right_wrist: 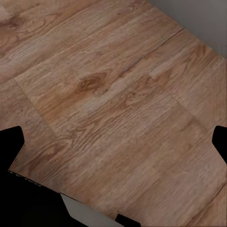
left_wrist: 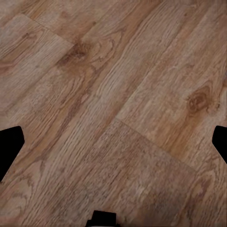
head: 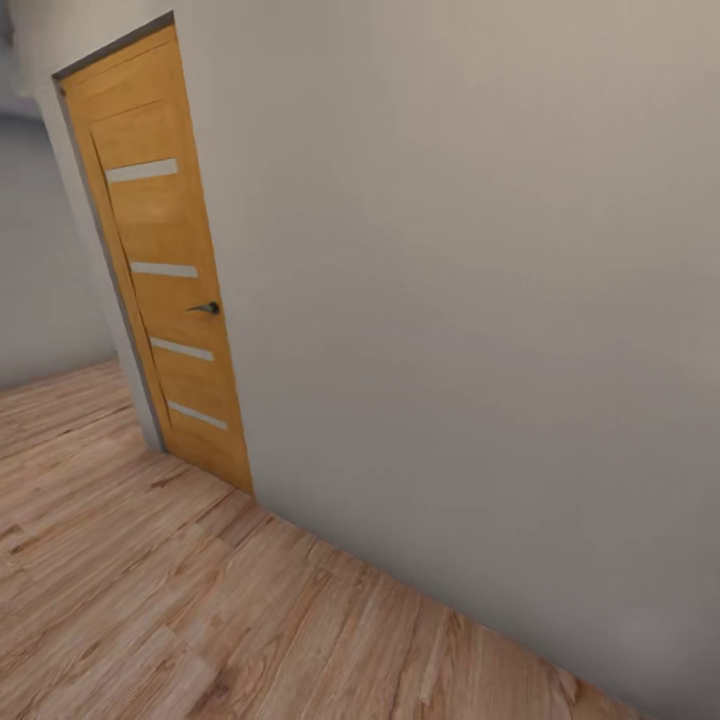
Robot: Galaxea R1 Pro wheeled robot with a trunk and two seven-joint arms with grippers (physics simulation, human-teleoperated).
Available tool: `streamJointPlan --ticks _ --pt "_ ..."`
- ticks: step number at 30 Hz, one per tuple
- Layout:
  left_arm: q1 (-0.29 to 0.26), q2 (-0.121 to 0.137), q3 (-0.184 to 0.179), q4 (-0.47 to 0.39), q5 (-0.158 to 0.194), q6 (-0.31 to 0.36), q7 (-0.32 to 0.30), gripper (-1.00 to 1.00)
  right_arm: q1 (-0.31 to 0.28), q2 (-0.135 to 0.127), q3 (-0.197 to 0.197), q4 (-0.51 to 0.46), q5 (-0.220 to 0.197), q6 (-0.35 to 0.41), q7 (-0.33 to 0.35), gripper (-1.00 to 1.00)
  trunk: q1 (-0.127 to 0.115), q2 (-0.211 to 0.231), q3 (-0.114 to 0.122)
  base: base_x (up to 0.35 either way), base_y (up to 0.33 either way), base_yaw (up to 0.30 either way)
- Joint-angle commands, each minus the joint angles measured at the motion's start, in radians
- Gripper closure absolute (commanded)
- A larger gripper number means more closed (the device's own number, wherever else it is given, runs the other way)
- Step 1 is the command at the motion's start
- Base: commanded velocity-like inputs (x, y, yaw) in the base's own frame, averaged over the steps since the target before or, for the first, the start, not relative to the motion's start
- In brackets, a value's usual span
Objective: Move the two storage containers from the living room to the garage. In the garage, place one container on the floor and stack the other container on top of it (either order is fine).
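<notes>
both pincers gape empty over wood-plank floor [head: 200, 610]; beige wall [head: 480, 300], closed wooden door [head: 165, 270].

Light wood-plank floor [head: 150, 600], knotted and grained, planks laid in staggered rows. Runs up to the foot of a plain beige wall [head: 480, 300]. Meets an orange-brown door [head: 165, 270] standing at that wall's far end. Same planking beneath both wrist cameras [left_wrist: 113, 109] [right_wrist: 104, 109], with a strip of the wall's base in the right wrist view.
</notes>
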Motion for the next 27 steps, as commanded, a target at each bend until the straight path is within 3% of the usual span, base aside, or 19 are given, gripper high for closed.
streamJointPlan --ticks 1,27 --pt "-0.002 0.0 0.003 0.004 0.001 -0.005 0.0 -1.0 0.001 -0.001 0.007 -0.002 -0.005 -0.001 0.0 -1.0 0.001 0.0 -0.001 0.282 0.133 0.273" --pt "-0.002 0.0 0.003 0.004 0.0 -0.005 0.001 -1.0 0.001 -0.001 0.007 -0.002 -0.005 -0.001 -0.001 -1.0 0.001 0.0 -0.001 0.282 0.133 0.274"
